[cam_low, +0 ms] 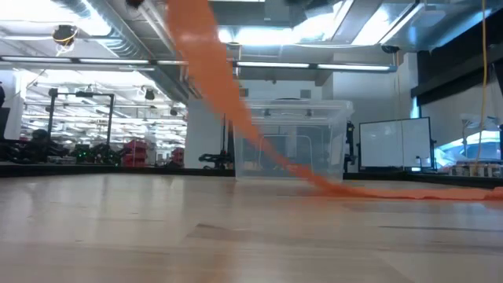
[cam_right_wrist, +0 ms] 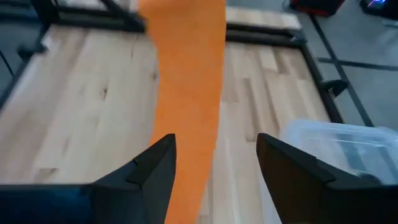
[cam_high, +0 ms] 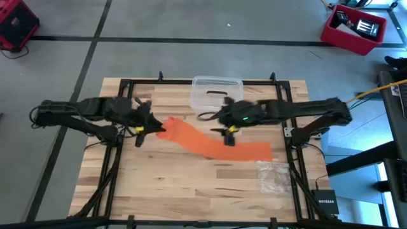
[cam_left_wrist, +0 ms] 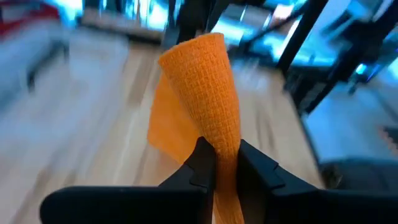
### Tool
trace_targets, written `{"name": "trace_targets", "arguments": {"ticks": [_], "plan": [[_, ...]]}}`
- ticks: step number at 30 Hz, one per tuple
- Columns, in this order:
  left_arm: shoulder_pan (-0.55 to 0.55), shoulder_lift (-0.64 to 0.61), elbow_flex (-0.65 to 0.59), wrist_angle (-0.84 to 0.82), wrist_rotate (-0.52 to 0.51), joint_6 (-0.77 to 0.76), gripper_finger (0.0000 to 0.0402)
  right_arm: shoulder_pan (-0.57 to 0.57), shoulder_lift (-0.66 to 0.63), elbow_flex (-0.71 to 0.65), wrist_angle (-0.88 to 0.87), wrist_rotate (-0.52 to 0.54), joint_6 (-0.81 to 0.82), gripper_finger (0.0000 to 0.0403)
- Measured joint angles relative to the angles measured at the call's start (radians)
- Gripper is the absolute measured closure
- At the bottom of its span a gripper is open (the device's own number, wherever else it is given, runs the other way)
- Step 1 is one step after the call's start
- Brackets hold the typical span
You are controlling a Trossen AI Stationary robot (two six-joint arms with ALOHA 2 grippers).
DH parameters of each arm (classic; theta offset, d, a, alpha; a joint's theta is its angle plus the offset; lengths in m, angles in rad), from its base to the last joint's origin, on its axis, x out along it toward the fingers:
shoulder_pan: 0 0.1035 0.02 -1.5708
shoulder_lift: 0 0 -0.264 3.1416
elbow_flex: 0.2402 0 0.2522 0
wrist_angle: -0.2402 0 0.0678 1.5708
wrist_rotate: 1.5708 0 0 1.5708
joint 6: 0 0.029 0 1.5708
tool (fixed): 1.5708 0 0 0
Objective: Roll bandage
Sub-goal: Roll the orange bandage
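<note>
My left gripper (cam_left_wrist: 225, 165) pinches the bandage's (cam_high: 216, 145) end, lifted off the table (cam_high: 159, 191). The orange strip slopes down across the middle, under my right gripper (cam_right_wrist: 214, 165), fingers spread above it. Behind sits a clear box (cam_high: 216, 91).

Industrial lab hall: exposed ceiling ducts (cam_low: 94, 12), concrete floor (cam_high: 191, 19), equipment racks (cam_low: 78, 126).

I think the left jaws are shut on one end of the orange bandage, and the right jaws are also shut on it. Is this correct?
Only the second part is wrong. The right gripper has its jaws open, with the bandage passing between them untouched, as the right wrist view shows. The left gripper is indeed shut on one end of the bandage.
</note>
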Motion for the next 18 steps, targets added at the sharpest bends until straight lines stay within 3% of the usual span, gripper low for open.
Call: {"name": "trace_targets", "arguments": {"ticks": [5, 12, 18], "plan": [[0.026, 0.0, 0.116, -0.014, 0.112, -0.022, 0.0372, 0.0, -0.154, 0.0, -0.047, -0.009, 0.07, 0.0178], [0.043, 0.0, 0.249, -0.075, 0.433, -0.143, 0.0371, 0.0, -0.267, 0.0, -0.082, -0.065, 0.07, 0.0178], [0.043, -0.001, 0.318, -0.088, 0.452, -0.155, 0.0366, 0.0, -0.289, 0.0, -0.087, -0.089, -0.026, 0.0178]]}}
